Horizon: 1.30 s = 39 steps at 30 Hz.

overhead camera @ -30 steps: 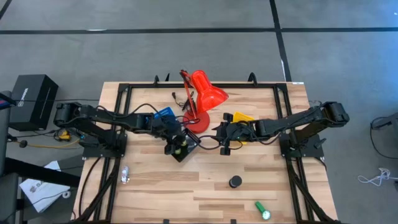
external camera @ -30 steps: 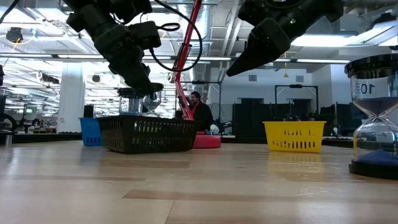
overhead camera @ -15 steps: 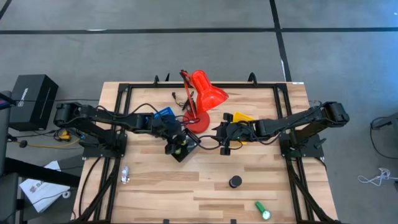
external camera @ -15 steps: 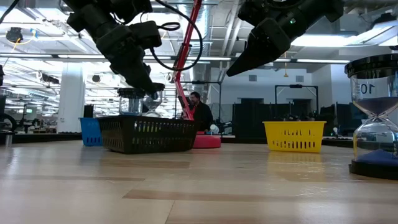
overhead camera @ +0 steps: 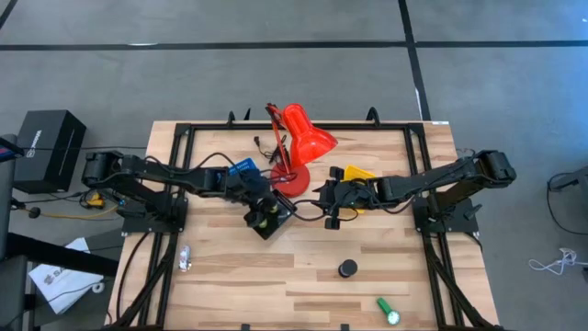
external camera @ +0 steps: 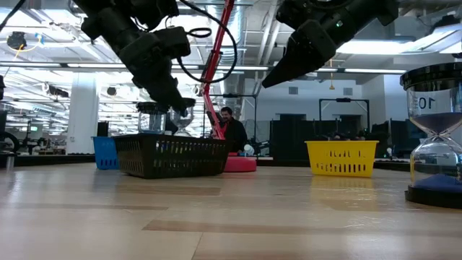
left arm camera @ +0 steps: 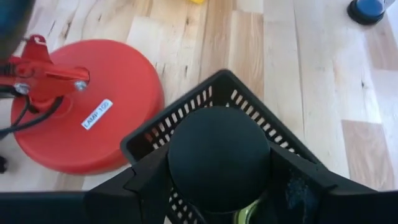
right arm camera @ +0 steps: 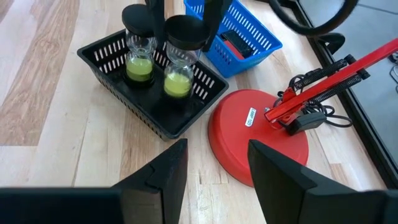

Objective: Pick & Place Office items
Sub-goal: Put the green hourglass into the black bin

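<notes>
A green-sand hourglass with black round caps [right arm camera: 179, 57] is in the black tray [right arm camera: 124, 102], with my left gripper [left arm camera: 217, 168] shut on it from above. A second green-sand hourglass [right arm camera: 139, 48] stands on its base in the same tray. My right gripper [right arm camera: 214, 168] hangs open above the table to the tray's right, touching nothing. A blue-sand hourglass [external camera: 433, 137], seen as a black disc [overhead camera: 347, 268] from above, stands nearer the near edge. A green cylinder [overhead camera: 388, 311] and silvery bits [overhead camera: 185, 259] lie on the wood. My left gripper pinches the hourglass's top black cap [left arm camera: 217, 143] between its two fingers [left arm camera: 149, 180], coming from above and slanting down. The hourglass is upright inside the black tray, its glass [external camera: 184, 119] showing above the rim. I cannot tell whether its base rests on the tray floor.
The red desk lamp's base [right arm camera: 258, 134] stands right behind the black tray, its arm [external camera: 216, 58] rising between both arms. A blue tray [right arm camera: 249, 31] is at the far left, a yellow tray [external camera: 341, 157] at the far right. Bare wood [overhead camera: 276, 276] spreads toward the near edge.
My left gripper, with the hourglass in its hold, has crept a little toward the table's right over the black tray. The right arm has kept still.
</notes>
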{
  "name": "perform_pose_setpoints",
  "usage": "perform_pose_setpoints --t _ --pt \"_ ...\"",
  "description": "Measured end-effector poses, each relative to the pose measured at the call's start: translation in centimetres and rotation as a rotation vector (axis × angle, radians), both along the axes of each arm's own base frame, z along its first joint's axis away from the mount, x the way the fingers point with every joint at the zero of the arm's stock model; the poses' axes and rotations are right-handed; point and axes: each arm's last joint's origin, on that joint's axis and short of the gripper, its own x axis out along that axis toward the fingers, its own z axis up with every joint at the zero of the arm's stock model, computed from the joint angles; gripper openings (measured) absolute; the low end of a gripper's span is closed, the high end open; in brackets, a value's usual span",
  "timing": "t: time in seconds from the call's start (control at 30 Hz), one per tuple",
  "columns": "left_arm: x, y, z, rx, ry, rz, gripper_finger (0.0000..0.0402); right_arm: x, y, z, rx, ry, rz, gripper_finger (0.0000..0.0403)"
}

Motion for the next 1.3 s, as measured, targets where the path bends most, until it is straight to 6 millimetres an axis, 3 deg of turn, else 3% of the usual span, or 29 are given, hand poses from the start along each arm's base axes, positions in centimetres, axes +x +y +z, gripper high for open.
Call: perform_pose_setpoints --t 0.27,0.6,1.17,1.3 --pt "0.2 0.2 0.1 0.017 -0.021 0.023 0.0221 0.0 0.0 0.0 0.0 0.0 0.0 0.0159" --pt "1.6 0.5 -2.0 0.0 0.007 0.02 0.0219 0.0 0.0 0.0 0.0 0.004 0.001 0.0159" --pt "0.9 0.5 -0.9 -0.003 -0.018 0.018 0.0265 0.0 0.0 0.0 0.001 0.004 0.002 0.0159" --pt "0.5 0.4 0.2 0.002 -0.06 0.015 0.0278 0.0 0.0 0.0 0.001 0.004 0.002 0.0159"
